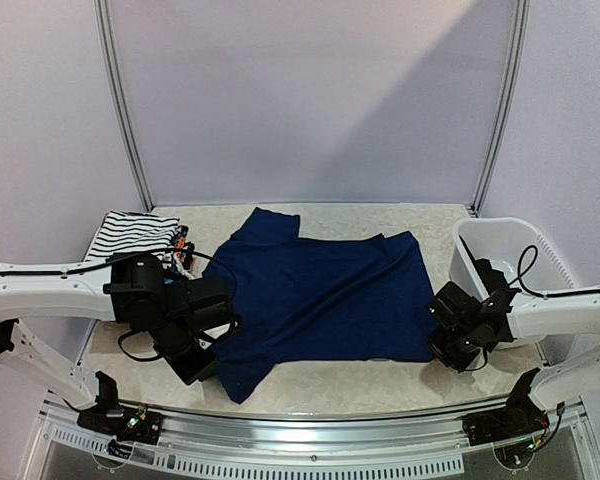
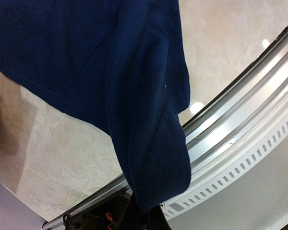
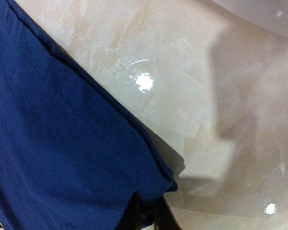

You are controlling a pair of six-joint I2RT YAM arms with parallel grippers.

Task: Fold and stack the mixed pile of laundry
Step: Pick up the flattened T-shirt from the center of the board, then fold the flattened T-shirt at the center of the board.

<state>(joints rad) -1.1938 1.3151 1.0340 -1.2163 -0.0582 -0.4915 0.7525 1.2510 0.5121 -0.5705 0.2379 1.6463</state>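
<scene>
A plain navy blue garment (image 1: 320, 295) lies spread out across the middle of the table. My left gripper (image 1: 202, 368) is at its near left corner, shut on a sleeve-like fold. In the left wrist view that navy cloth (image 2: 149, 96) runs straight into the left gripper (image 2: 144, 219). My right gripper (image 1: 446, 350) is at the near right corner. In the right wrist view the right gripper (image 3: 147, 218) pinches the hem corner of the navy cloth (image 3: 62, 143). A black-and-white striped garment (image 1: 130, 232) lies at the far left, with a print piece showing orange bits (image 1: 183, 243) beside it.
A white plastic tub (image 1: 500, 222) stands at the right, just behind my right arm. The metal front rail (image 2: 230, 134) runs along the near table edge, close under the left gripper. Bare marble tabletop (image 3: 182, 96) shows to the right of the navy hem.
</scene>
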